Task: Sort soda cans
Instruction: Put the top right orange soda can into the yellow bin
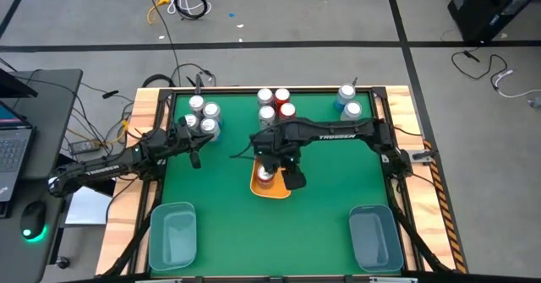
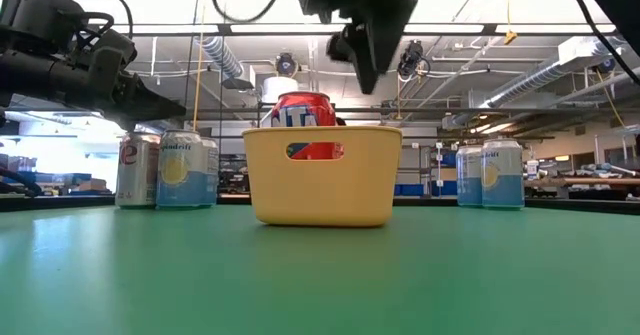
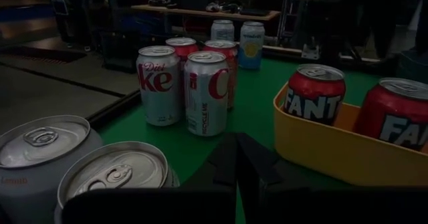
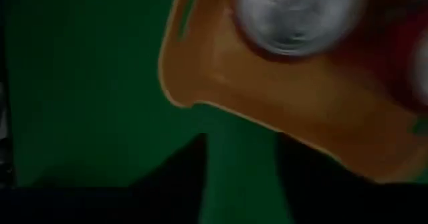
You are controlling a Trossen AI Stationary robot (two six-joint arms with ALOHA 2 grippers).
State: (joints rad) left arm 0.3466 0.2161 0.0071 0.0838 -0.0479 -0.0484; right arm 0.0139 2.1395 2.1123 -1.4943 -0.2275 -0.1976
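Observation:
Soda cans stand upright on the green table in groups: silver ones at far left, red and silver ones at far middle, two light blue ones at far right. A yellow bin sits mid-table with red Fanta cans upright inside it. My right gripper hovers open above the bin, and its wrist view looks down on a can top. My left gripper is shut and at about can-top height, just in front of the left can group, touching nothing.
Two translucent blue-grey bins rest near the front corners, one left and one right. Diet Coke cans stand ahead of my left gripper. Wooden rails edge the table. Open green surface lies between the front bins.

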